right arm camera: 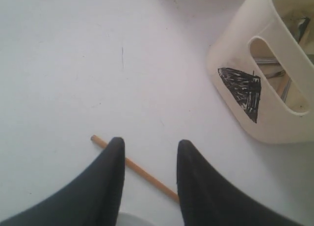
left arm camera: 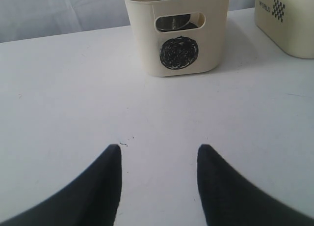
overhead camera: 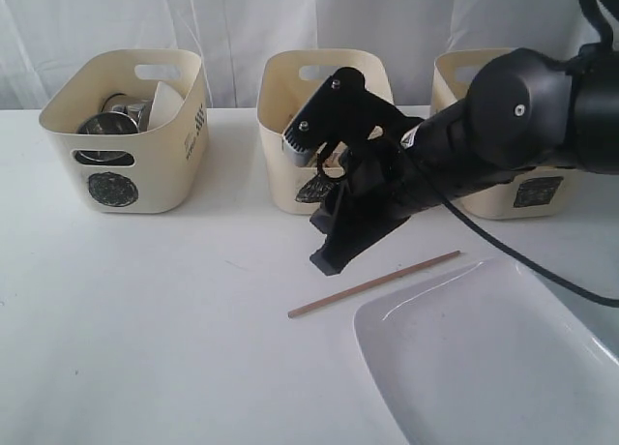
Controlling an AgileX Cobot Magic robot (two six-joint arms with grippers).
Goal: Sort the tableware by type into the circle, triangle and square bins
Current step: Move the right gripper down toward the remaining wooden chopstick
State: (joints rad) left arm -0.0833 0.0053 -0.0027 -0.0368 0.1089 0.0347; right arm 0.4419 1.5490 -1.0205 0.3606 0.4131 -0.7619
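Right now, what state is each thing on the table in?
Circle bin, upright, steel ware inside.
Triangle bin, upright, cutlery inside.
Square bin, upright, contents hidden.
Chopstick, flat on table, loose.
White plate, flat, visible part empty.
Left jaws, open, empty.
Right jaws, open over the chopstick, empty.

Left pincer (left arm camera: 159, 147) and right pincer (right arm camera: 150, 142) both hang parted.

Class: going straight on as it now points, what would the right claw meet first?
Probably the wooden chopstick lying across the right claw's line; depth unclear, perhaps bare table beside it.
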